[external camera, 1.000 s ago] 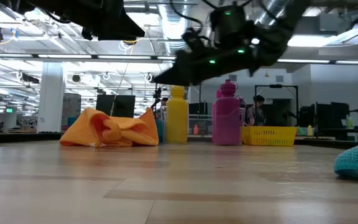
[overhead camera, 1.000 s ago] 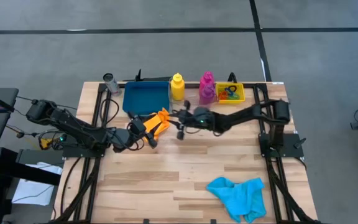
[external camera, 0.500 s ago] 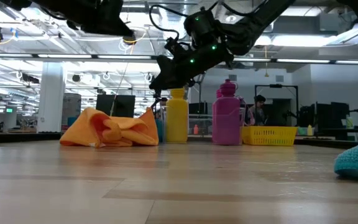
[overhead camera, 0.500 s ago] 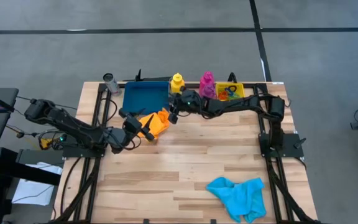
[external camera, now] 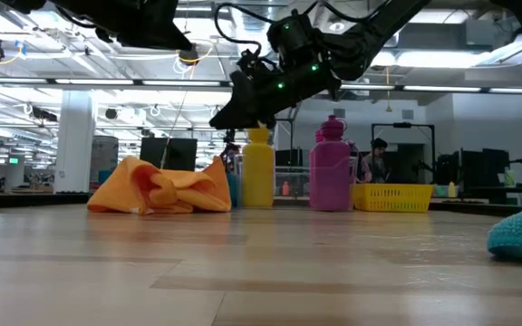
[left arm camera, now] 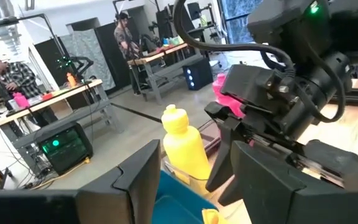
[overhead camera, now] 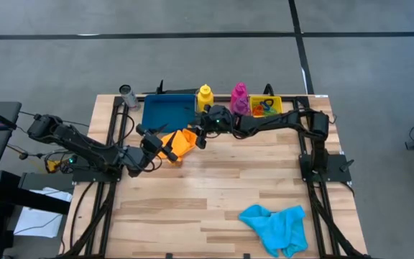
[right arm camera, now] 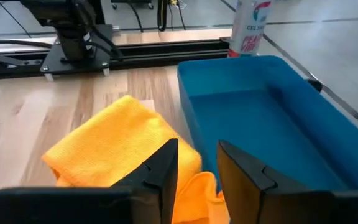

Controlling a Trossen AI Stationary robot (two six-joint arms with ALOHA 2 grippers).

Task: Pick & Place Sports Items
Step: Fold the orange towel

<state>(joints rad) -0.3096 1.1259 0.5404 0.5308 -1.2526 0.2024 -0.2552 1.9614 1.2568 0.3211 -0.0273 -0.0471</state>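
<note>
The right arm is stretched across the back of the table from its base at 3 o'clock, and the right gripper [overhead camera: 201, 138] is held above the orange cloth [overhead camera: 180, 142], beside the yellow bottle [overhead camera: 205, 100]; its two fingers [right arm camera: 156, 176] are seen apart with nothing between them, the cloth and tray showing through the gap. The left arm is reached in from 9 o'clock, high over the table, and the left gripper [overhead camera: 158, 147] is placed at the 9 o'clock edge of the same cloth, its fingers [left arm camera: 143, 176] spread and empty. The orange cloth is bunched in a heap at about 11 o'clock from the table's middle, just in front of the blue tray [overhead camera: 157, 115]; no clear long axis can be made out. The yellow bottle and the magenta bottle [overhead camera: 239, 100] are stood upright along the far edge, caps up, long axes vertical. To the magenta bottle's 3 o'clock side a small yellow bin [overhead camera: 276, 108] is set, with coloured rings [overhead camera: 266, 108] lying in it. The cyan cloth [overhead camera: 275, 226] is crumpled near the front edge at 5 o'clock, well apart from both grippers. A can [overhead camera: 126, 93] is stood at the far left corner, beyond the tray. In the low view the right gripper is seen hanging in front of the yellow bottle's neck, and a person [external camera: 373, 160] is seen in the room behind.
</note>
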